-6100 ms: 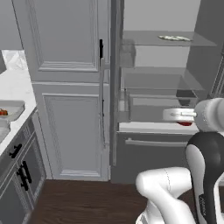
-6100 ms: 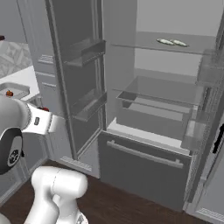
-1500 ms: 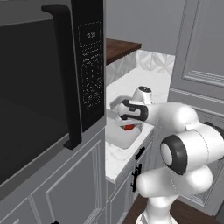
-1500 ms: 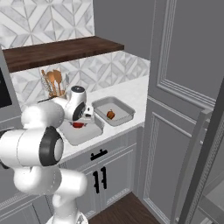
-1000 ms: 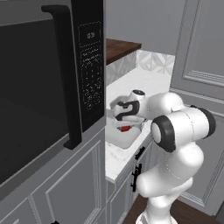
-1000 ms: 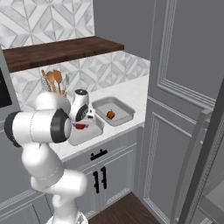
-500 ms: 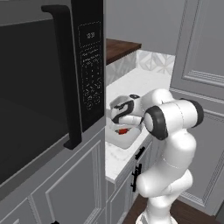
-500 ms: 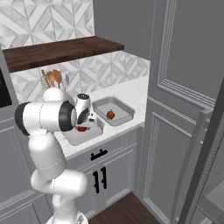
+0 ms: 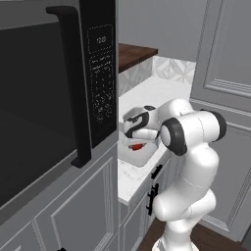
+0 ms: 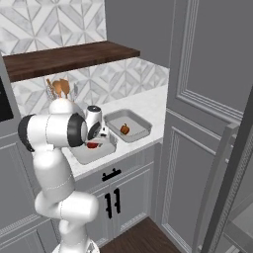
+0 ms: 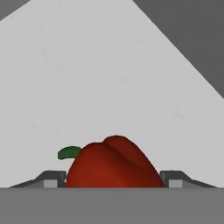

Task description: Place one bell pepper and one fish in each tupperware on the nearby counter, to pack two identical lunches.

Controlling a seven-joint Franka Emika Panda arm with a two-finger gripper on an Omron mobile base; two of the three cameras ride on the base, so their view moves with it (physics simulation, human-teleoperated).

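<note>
The end effector (image 11: 112, 183) sits low inside the near tupperware (image 10: 94, 150) on the table (image 10: 148, 106) — a red bell pepper (image 11: 113, 164) between its fingers; whether it grips is unclear.

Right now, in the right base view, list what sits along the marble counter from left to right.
Utensil holder with wooden spoons → near tupperware with a bell pepper under the end effector → second tupperware holding the other bell pepper.
</note>
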